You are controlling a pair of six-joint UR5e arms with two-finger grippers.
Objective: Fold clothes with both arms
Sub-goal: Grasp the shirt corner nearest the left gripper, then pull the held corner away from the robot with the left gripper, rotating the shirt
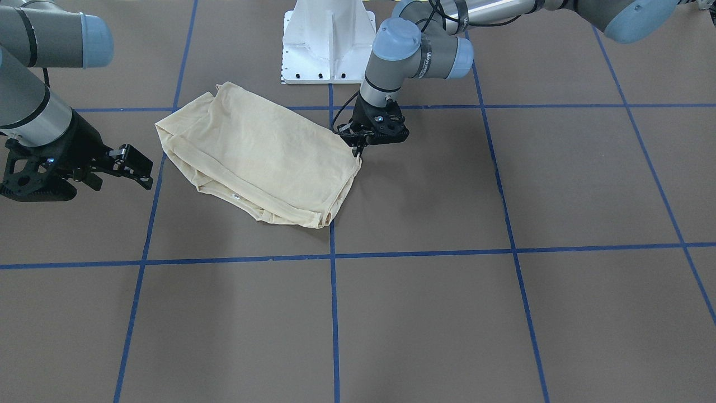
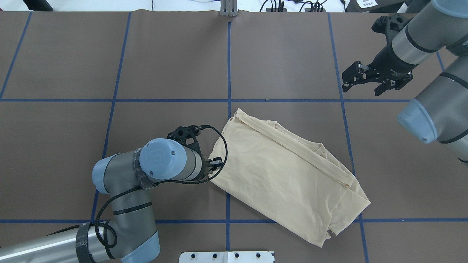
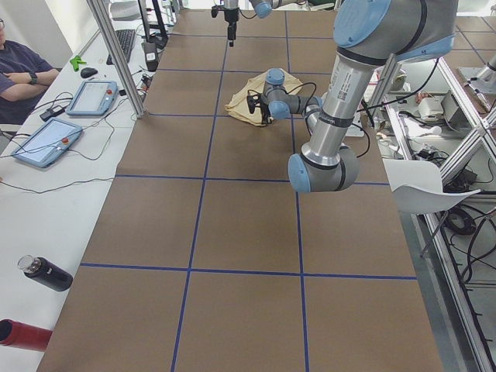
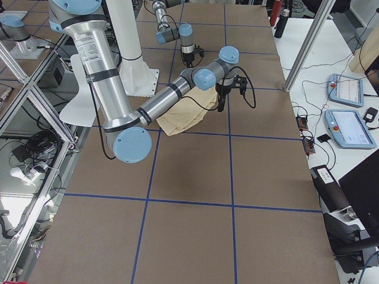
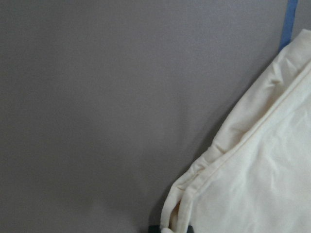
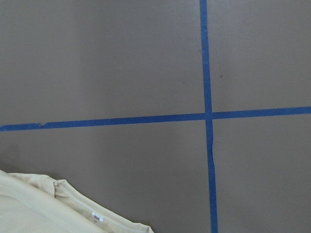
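The pale cream-yellow shirt (image 1: 257, 157) lies folded into a rough rectangle on the brown table near the robot's base. It also shows in the overhead view (image 2: 285, 171). Its print is hidden; the small white neck label (image 1: 235, 196) shows at one edge. My left gripper (image 1: 358, 150) is low at the shirt's corner on the left-arm side, shut on the hem there (image 2: 215, 163). The left wrist view shows that corner bunched (image 5: 175, 218). My right gripper (image 1: 140, 168) is open and empty, raised off the table, apart from the shirt (image 2: 356, 82).
The white pedestal base (image 1: 330, 45) stands just behind the shirt. Blue tape lines (image 1: 333, 313) mark the brown table in squares. A side bench with tablets (image 3: 93, 97) and bottles (image 3: 46, 273) runs along the operators' side, where a person (image 3: 19, 66) sits.
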